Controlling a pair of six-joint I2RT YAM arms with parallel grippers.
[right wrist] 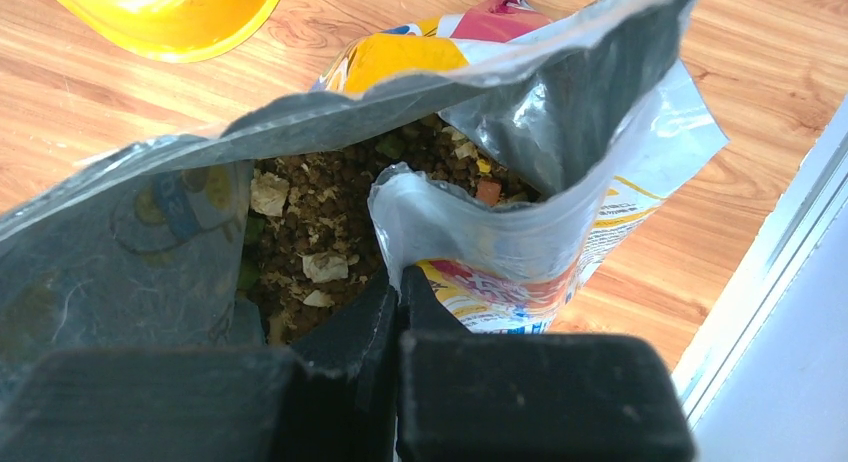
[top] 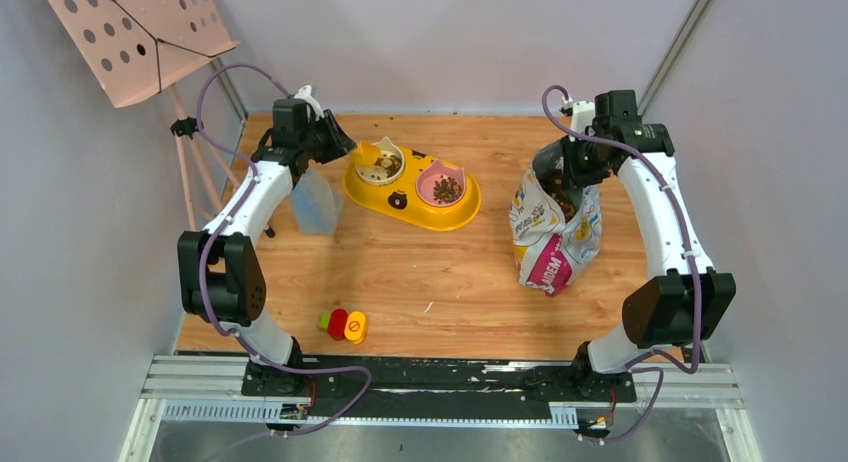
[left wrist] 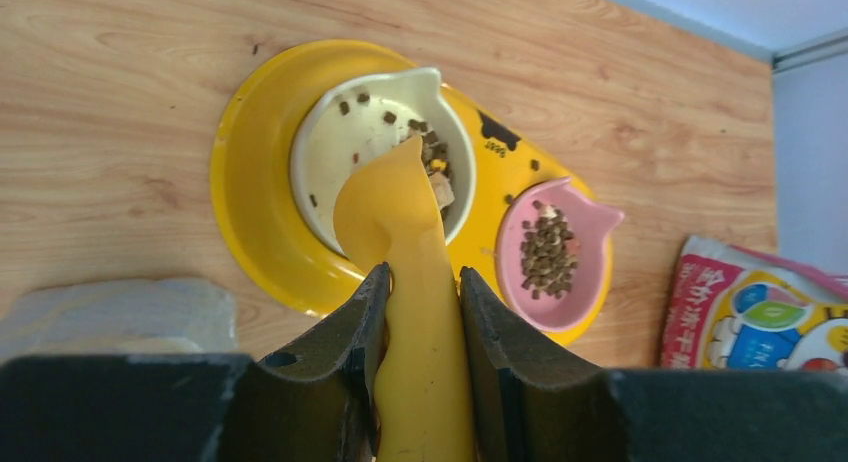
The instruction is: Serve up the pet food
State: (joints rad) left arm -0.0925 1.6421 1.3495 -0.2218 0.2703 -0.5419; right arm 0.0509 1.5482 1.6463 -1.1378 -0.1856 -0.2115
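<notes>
The pet food (right wrist: 330, 212) is small dark brown pellets, roughly square-cut, mixed with a few pale chunks and some green and orange bits. Most of it fills the open bag (top: 548, 244), which stands at 3 o'clock on the table (top: 420, 272). The feeder (left wrist: 250, 182) sits at 12 o'clock. A heap of pellets lies in its pink bowl (left wrist: 600, 222). A thinner scatter lies in its cream bowl (left wrist: 320, 142), mostly toward 3 o'clock in the left wrist view, and a couple of stray pellets lie on the yellow rim between the bowls. The left gripper (left wrist: 422, 277) grasps the scoop (left wrist: 400, 212) by its handle, with the scoop end over the cream bowl. The right gripper (right wrist: 398, 282) is clenched on the bag's rim at the right side of its mouth.
</notes>
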